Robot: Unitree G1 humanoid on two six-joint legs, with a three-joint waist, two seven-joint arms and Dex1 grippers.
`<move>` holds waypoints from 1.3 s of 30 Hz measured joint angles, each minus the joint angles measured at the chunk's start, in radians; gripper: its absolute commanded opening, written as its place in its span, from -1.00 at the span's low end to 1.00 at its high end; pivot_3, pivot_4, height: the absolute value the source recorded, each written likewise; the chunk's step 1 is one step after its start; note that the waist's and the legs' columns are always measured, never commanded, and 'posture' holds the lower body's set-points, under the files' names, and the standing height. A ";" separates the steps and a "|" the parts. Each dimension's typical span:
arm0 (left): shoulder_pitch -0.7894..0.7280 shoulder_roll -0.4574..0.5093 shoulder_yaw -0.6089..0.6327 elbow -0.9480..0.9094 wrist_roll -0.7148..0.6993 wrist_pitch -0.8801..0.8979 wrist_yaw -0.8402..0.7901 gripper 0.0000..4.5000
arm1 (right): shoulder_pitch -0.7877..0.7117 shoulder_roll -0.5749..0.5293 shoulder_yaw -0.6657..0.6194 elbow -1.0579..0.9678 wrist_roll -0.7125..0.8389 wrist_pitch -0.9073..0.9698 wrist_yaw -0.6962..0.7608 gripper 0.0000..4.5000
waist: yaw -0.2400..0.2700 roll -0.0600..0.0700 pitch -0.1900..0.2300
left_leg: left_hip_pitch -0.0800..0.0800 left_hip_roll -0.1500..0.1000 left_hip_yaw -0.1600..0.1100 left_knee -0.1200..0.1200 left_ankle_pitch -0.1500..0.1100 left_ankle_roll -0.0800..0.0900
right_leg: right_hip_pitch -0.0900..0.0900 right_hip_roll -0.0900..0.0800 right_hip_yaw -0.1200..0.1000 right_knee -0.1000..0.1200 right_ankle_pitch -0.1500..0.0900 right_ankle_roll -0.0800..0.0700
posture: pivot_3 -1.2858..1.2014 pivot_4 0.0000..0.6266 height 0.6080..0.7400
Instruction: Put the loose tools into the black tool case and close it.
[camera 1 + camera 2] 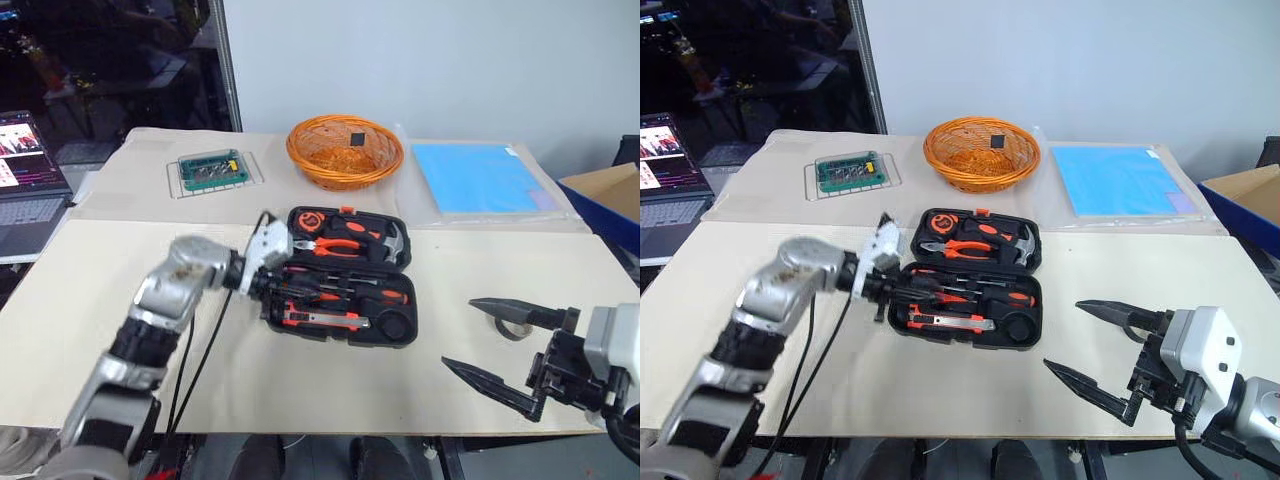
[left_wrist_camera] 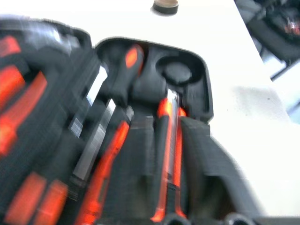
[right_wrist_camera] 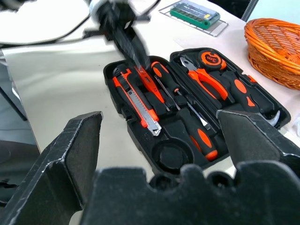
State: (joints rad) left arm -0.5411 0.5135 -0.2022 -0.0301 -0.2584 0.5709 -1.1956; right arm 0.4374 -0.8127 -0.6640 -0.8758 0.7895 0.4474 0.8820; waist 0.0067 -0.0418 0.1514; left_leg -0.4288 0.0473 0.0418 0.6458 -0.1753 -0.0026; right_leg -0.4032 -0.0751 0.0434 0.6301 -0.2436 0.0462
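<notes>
Left eye view: the black moulded plastic tool case (image 1: 345, 275) lies open at the middle of the beige counter (image 1: 120, 300), its lid half at twelve o'clock holding orange-handled pliers (image 1: 338, 246), a hammer (image 1: 392, 240) and a tape measure (image 1: 308, 219). The near half holds the orange-and-black utility knife (image 1: 325, 320) and an orange-and-black-handled screwdriver (image 1: 385, 296). An orange wicker basket (image 1: 345, 150) stands at twelve o'clock from the case, a green circuit board (image 1: 212, 170) at ten o'clock, a blue sheet (image 1: 475, 178) at two o'clock. A small grey tape roll (image 1: 512, 328) lies at three o'clock, just behind the right tool (image 1: 480, 340), which is spread wide and holds nothing.

Right wrist view: the left tool (image 3: 136, 58) reaches into the case's near half over the knife, fingers pressed together; whether it grips anything I cannot tell.

Left wrist view: the knife (image 2: 169, 154) lies in its slot beside an empty round recess (image 2: 176, 72).
</notes>
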 measured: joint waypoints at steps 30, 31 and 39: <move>0.081 -0.023 0.111 -0.246 -0.228 0.068 0.144 -0.34 | 0.061 0.027 0.005 0.061 -0.085 0.117 -0.182 1.00 | 0.003 0.005 -0.006 | 0.001 -0.001 0.000 -0.002 0.000 0.000 | 0.002 -0.001 0.000 -0.003 -0.004 -0.006 | 0.03 -0.52 1.00; 0.071 -0.007 0.119 -0.261 -0.264 0.098 0.132 -0.20 | 0.079 0.017 0.004 0.054 -0.125 0.137 -0.210 1.00 | 0.004 0.005 -0.006 | 0.000 -0.001 0.000 -0.002 0.000 0.000 | 0.001 -0.001 0.000 -0.002 -0.004 -0.006 | 0.03 -0.52 1.00; 0.006 0.072 0.140 -0.379 -0.458 0.240 0.079 0.97 | 0.165 -0.057 -0.095 0.144 -0.182 0.351 -0.208 1.00 | 0.000 0.005 -0.006 | 0.000 -0.001 0.000 0.000 0.000 0.000 | 0.001 -0.001 0.001 -0.003 -0.004 -0.005 | 0.03 -0.52 1.00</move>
State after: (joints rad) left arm -0.5353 0.5852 -0.0626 -0.4089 -0.7168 0.8110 -1.1162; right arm 0.6020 -0.8695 -0.7587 -0.7322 0.6074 0.7981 0.6744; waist 0.0070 -0.0370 0.1456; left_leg -0.4292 0.0460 0.0421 0.6456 -0.1754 -0.0026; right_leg -0.4025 -0.0762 0.0442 0.6276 -0.2477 0.0407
